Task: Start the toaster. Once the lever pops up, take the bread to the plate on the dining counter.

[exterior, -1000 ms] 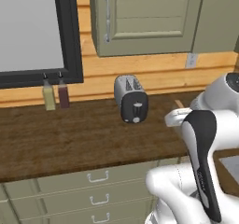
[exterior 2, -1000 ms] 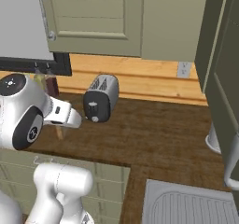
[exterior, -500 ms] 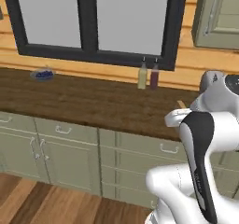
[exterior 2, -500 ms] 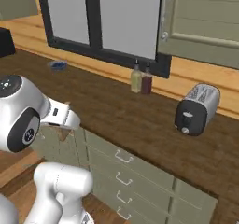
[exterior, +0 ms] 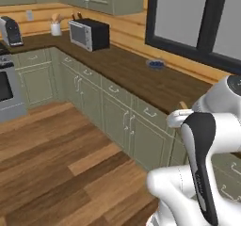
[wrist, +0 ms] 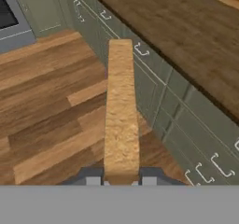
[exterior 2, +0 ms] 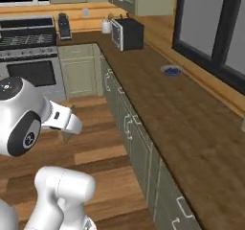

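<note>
My gripper (wrist: 121,181) is shut on the bread (wrist: 120,106), a tan slice seen edge-on that rises from between the fingertips. It hangs over the wood floor in front of the green cabinet fronts. In the left base view a corner of the bread (exterior: 183,106) pokes up behind the gripper (exterior: 180,118). In the right base view the bread (exterior 2: 65,136) hangs just under the gripper (exterior 2: 67,124). The toaster, its lever, the plate and the dining counter are out of view.
A dark wood wall counter (exterior: 136,72) (exterior 2: 182,114) runs over green cabinets, bearing a microwave (exterior: 89,34) (exterior 2: 128,33) and a small blue dish (exterior: 155,64) (exterior 2: 171,71). A stove (exterior 2: 28,42) stands at the far end. Open wood floor (exterior: 56,159) lies left.
The whole picture has swung left along the counter as the base moved; the toaster and bottles have left the views. The bread stays held in the shut gripper.
</note>
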Robot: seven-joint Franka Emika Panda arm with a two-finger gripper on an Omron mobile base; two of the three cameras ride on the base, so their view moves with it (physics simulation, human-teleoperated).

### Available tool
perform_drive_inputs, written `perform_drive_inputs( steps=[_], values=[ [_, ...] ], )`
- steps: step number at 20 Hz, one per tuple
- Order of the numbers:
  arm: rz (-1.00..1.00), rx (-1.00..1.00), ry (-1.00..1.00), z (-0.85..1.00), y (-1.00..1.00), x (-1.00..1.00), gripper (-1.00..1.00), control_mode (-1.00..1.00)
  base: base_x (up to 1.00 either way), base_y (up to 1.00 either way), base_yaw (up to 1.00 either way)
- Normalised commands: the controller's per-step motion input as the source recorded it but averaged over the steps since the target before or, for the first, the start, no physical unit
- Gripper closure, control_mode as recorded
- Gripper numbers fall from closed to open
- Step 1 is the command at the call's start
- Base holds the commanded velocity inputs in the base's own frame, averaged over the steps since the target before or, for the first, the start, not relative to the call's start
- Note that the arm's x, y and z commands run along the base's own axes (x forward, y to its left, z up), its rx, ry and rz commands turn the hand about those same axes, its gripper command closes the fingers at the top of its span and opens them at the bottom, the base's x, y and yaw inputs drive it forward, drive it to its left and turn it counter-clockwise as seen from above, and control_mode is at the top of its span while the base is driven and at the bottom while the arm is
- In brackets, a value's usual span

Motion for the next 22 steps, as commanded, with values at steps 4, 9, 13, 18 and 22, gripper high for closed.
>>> perform_drive_inputs(
  steps=[4,9,13,18,22],
  values=[
    [0.00,0.00,0.00,0.00,0.00,0.00,1.00,1.00,-0.03,0.00,1.00],
    [0.00,0.00,0.00,0.00,0.00,0.00,1.00,1.00,0.00,0.00,1.00],
    [0.00,0.00,0.00,0.00,0.00,0.00,1.00,1.00,-0.01,0.00,1.00],
    [0.00,0.00,0.00,0.00,0.00,0.00,1.00,1.00,0.04,0.00,1.00],
    [0.00,0.00,0.00,0.00,0.00,0.00,1.00,1.00,0.60,-0.05,0.86]
  ],
)
